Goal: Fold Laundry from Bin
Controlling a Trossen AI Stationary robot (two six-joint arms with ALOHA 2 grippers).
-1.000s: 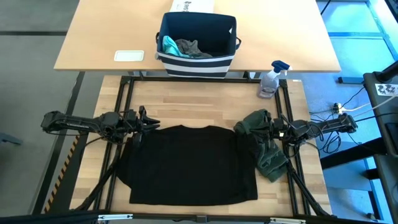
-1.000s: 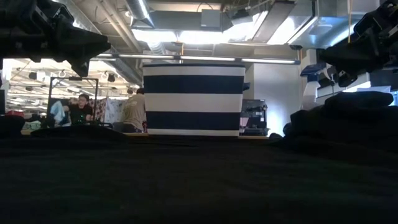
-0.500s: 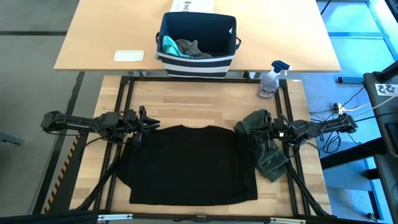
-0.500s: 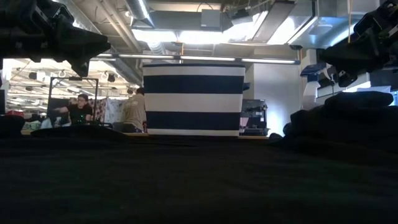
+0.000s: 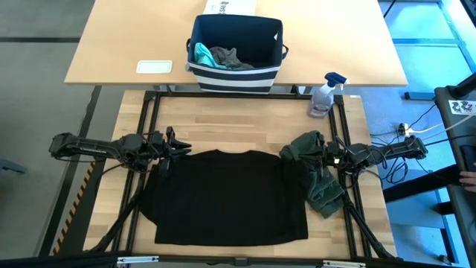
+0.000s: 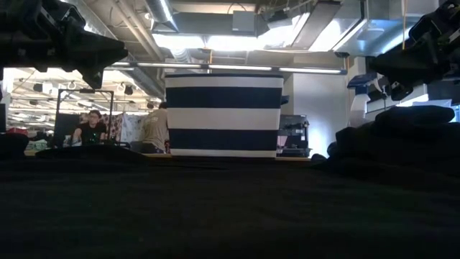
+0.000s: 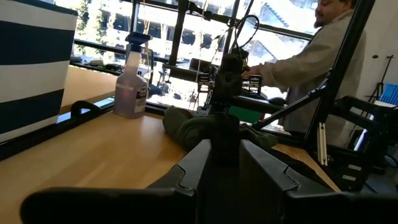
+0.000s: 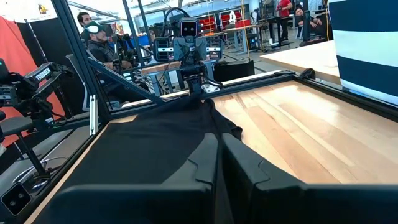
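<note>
A large black T-shirt (image 5: 227, 197) lies spread flat on the wooden table, collar toward the far edge. An olive-green piece (image 5: 318, 179) sits bunched beside its right edge. The navy, white-striped bin (image 5: 236, 52) stands on the far table and holds a teal piece (image 5: 201, 53) and a grey piece (image 5: 230, 57). My left gripper (image 5: 186, 147) hovers level over the shirt's far left corner, its fingers (image 7: 226, 152) a little apart with nothing between them. My right gripper (image 5: 305, 155) hovers level above the olive piece, shut (image 8: 219, 165). In the low view both grippers stand clear above the cloth.
A spray bottle (image 5: 325, 95) stands at the table's far right corner. A white card (image 5: 155, 67) and a white box (image 5: 230, 6) lie on the far table beside the bin. Black frame rails (image 5: 149, 112) border the work area. A person (image 7: 311, 56) stands beyond the right edge.
</note>
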